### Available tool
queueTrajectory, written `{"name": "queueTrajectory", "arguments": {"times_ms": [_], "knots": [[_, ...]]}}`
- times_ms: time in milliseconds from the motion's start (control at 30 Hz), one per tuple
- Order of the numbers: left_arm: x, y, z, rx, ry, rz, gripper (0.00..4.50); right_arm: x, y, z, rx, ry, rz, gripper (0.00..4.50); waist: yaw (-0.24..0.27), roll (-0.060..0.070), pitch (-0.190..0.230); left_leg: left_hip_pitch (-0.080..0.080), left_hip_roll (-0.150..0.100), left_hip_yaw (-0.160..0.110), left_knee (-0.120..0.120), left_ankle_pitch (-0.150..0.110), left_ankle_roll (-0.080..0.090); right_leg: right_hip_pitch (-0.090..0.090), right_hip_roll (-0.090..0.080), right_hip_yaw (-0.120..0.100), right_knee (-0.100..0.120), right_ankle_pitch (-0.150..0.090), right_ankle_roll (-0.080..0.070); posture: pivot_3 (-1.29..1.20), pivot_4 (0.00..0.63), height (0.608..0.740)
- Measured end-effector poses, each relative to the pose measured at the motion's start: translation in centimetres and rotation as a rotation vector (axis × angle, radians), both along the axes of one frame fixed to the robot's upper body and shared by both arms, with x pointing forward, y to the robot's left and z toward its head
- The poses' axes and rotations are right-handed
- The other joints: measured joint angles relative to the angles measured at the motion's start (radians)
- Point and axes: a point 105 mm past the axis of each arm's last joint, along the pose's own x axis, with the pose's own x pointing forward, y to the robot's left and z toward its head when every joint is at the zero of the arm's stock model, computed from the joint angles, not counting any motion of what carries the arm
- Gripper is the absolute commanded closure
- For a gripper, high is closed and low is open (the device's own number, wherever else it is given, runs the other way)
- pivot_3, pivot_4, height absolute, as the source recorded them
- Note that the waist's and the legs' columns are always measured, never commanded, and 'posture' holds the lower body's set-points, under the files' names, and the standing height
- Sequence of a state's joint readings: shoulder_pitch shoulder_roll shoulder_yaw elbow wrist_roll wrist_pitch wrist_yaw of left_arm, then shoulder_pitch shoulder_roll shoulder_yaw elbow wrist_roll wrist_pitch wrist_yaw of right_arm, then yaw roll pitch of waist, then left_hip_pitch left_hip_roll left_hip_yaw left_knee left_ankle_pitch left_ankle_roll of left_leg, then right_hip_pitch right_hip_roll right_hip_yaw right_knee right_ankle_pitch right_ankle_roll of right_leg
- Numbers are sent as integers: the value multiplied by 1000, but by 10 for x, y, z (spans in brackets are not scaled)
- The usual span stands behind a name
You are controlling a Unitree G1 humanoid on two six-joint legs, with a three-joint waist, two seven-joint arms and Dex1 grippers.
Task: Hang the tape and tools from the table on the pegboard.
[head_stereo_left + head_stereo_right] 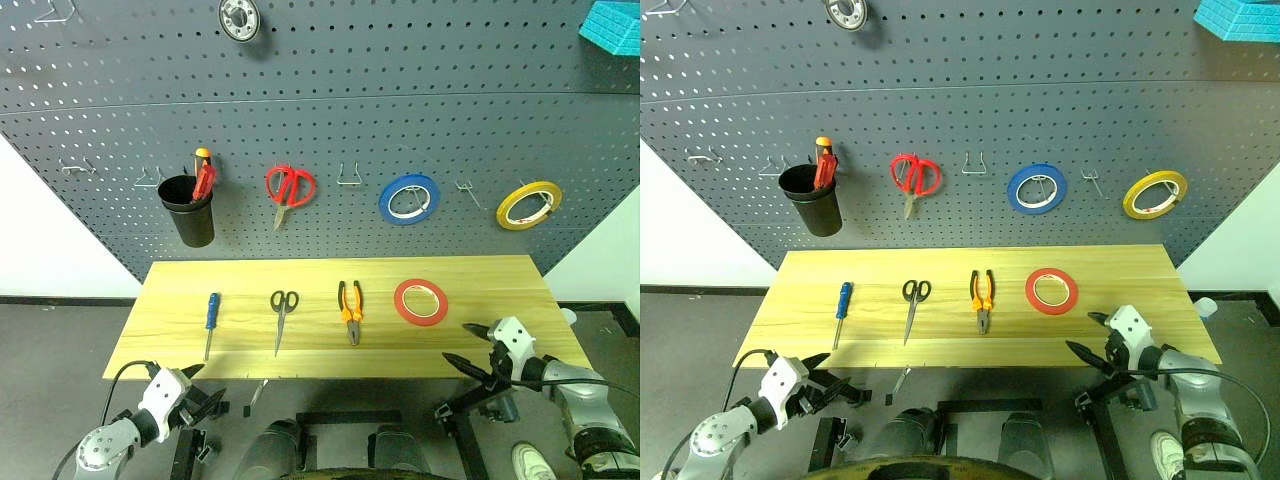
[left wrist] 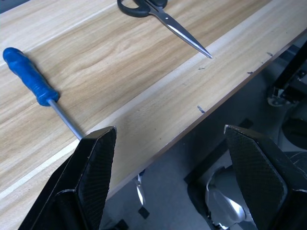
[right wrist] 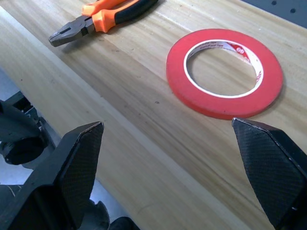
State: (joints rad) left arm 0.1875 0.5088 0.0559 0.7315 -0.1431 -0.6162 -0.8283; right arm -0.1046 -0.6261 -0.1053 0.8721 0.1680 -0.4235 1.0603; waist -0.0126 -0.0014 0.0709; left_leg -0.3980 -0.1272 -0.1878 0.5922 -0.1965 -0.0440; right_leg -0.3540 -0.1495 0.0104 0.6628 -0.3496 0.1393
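So the pegboard (image 1: 330,110) has nothing from the worktop (image 1: 500,275) on it yet — red tape (image 1: 420,301), pliers (image 1: 350,310), scissors (image 1: 282,315) and screwdriver (image 1: 210,322) all lie in a row. Left gripper (image 1: 205,388) and right gripper (image 1: 465,345) hover at the near edge — fingers spread wide, empty.

White-and-grey arms, black cables, seemingly textured black fingers (image 3: 81,158).
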Motion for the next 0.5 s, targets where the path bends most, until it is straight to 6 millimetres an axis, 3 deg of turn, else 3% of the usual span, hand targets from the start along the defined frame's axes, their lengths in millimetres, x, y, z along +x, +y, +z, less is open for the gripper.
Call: {"name": "queueTrajectory", "arguments": {"times_ms": [500], "knots": [[8, -7, -10, 3, 7, 2, 759, -3, -3, -10, -33, 7, -8, 0, -1, -1, 0, 0, 0, 0, 0, 0, 0, 0, 0, 0, 0, 0, 0, -29, 46, 740]]}}
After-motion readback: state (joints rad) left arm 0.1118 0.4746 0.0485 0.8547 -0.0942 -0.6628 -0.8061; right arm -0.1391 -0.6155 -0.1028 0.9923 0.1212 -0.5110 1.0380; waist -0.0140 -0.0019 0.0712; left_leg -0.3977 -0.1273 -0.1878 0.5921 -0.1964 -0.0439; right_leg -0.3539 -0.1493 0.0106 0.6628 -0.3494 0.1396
